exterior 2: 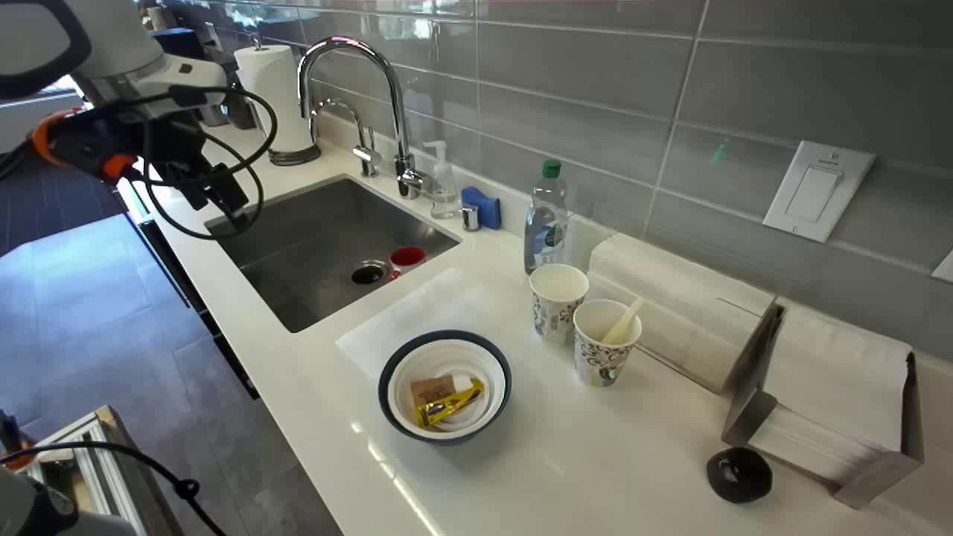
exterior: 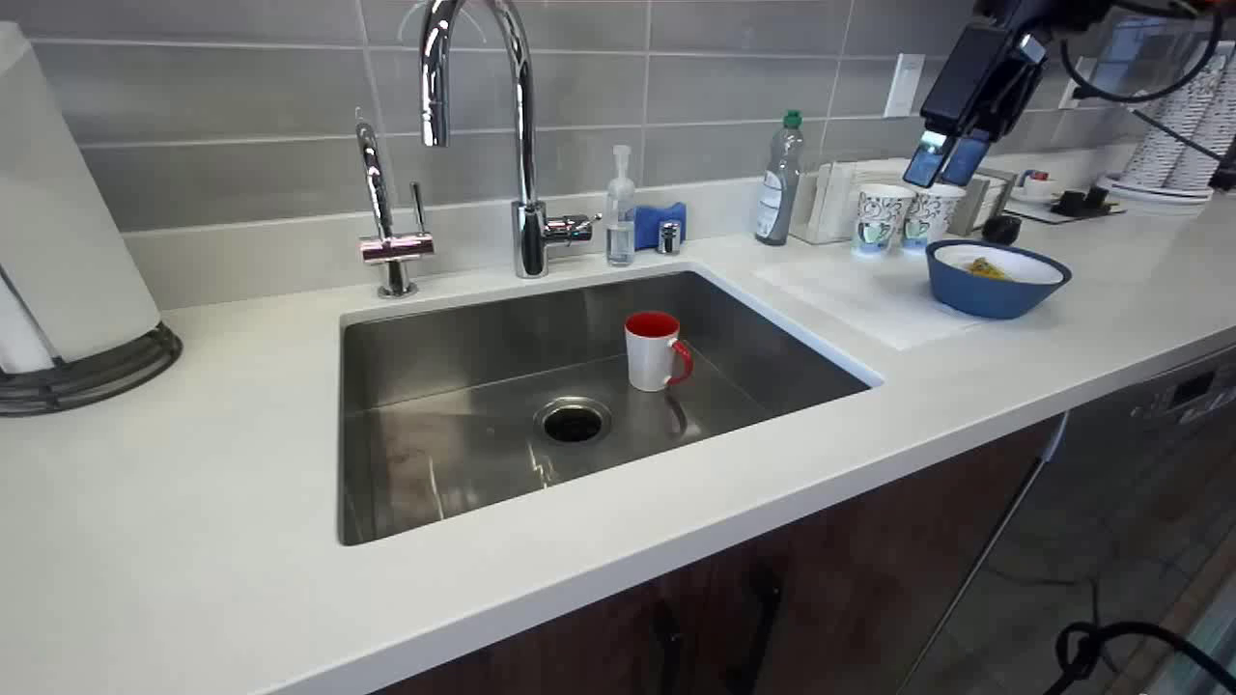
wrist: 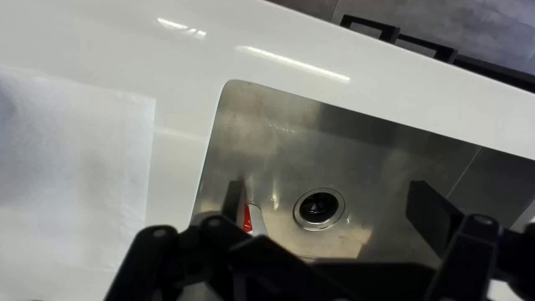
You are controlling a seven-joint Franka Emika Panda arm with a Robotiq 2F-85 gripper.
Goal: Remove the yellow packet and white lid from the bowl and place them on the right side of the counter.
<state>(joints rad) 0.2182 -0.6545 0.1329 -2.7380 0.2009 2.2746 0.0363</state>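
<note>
The blue bowl stands on the white counter beside the sink, partly over a white sheet; it also shows in an exterior view. The yellow packet lies inside the bowl on a brown packet. Something round and white lies beneath them; I cannot tell the white lid from the pale bowl inside. My gripper is open and empty, its fingers wide apart high above the sink. It shows in both exterior views. The bowl is out of the wrist view.
A red-and-white mug stands in the steel sink below the tall faucet. Two patterned paper cups, a soap bottle, napkin holders and a black object stand near the bowl.
</note>
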